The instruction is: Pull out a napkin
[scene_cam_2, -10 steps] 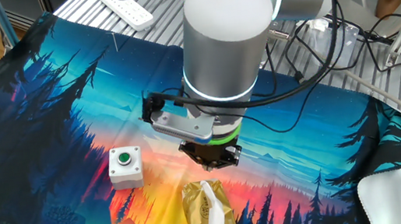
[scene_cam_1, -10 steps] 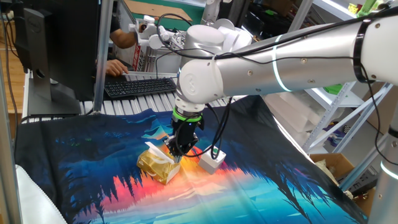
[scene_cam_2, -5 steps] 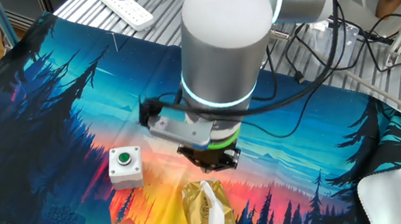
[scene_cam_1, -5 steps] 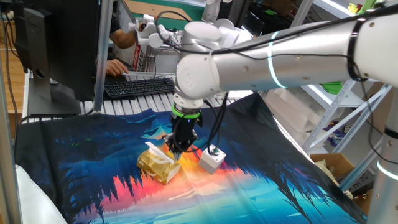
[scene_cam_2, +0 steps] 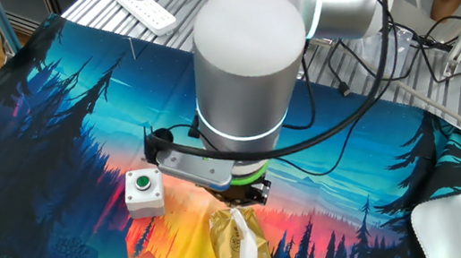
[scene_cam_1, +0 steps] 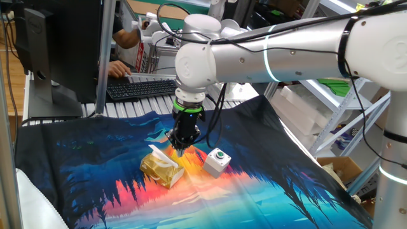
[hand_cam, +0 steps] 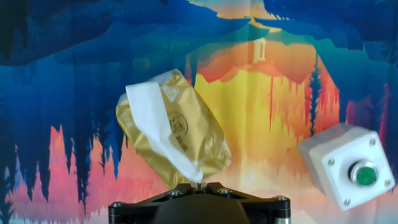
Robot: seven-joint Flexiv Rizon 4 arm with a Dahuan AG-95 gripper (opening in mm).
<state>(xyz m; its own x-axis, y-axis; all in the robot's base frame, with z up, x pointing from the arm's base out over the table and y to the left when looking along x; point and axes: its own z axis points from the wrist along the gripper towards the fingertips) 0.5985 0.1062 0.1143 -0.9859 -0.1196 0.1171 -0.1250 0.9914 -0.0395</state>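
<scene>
The golden packet (hand_cam: 193, 134) lies on the printed cloth, also seen in one fixed view (scene_cam_1: 159, 170) and the other (scene_cam_2: 229, 248). The white napkin (hand_cam: 152, 118) sticks out of its slot and lies along its top, narrowing to a tip that lies below my jaws. It also shows in the fixed views (scene_cam_1: 157, 154) (scene_cam_2: 245, 235). My gripper (hand_cam: 199, 183) points down over the packet's near end, with the jaws closed above the napkin's tip. It hangs just above the packet in one fixed view (scene_cam_1: 180, 148) and is mostly hidden under the arm in the other (scene_cam_2: 248, 201).
A small white box with a green button (hand_cam: 347, 165) stands beside the packet (scene_cam_1: 217, 161) (scene_cam_2: 144, 192). A white power strip (scene_cam_2: 144, 5) lies at the cloth's far edge. A keyboard (scene_cam_1: 143, 88) and a person's hand are behind the table.
The arm has swung a little and the gripper has risen slightly above the packet. The button box shows more fully now. The packet has not moved.
</scene>
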